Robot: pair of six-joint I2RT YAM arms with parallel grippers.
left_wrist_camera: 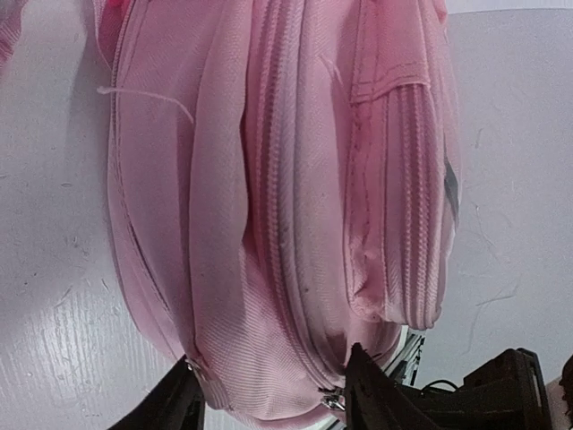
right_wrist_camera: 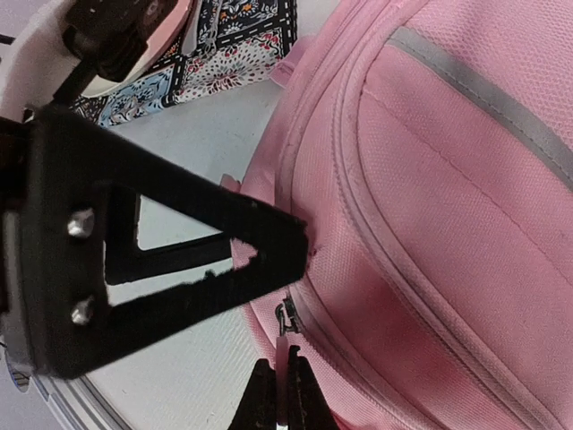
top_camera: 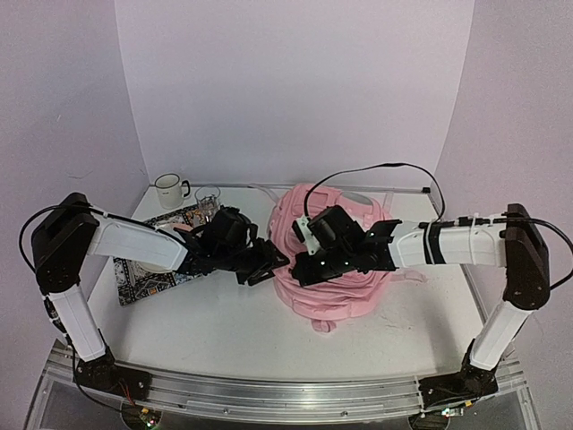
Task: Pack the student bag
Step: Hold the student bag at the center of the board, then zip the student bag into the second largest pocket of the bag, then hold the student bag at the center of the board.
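Observation:
The student bag (top_camera: 345,255), a big soft pink backpack, lies at the table's middle and fills the left wrist view (left_wrist_camera: 269,179). My left gripper (top_camera: 266,260) meets the bag's left end; its two fingers (left_wrist_camera: 367,390) stand apart on either side of that end, with the fabric bulging between them and touching both. My right gripper (top_camera: 309,266) is just beside it, shut on the pale pull tab (right_wrist_camera: 286,358) of a metal zip slider (right_wrist_camera: 286,318) on the bag's side seam. The left gripper's black finger (right_wrist_camera: 179,260) dents the fabric just above that slider.
A patterned mat (top_camera: 148,278) with a white plate lies left of the bag, under my left arm; its edge shows in the right wrist view (right_wrist_camera: 233,45). A white mug (top_camera: 167,190) and a glass (top_camera: 208,199) stand at the back left.

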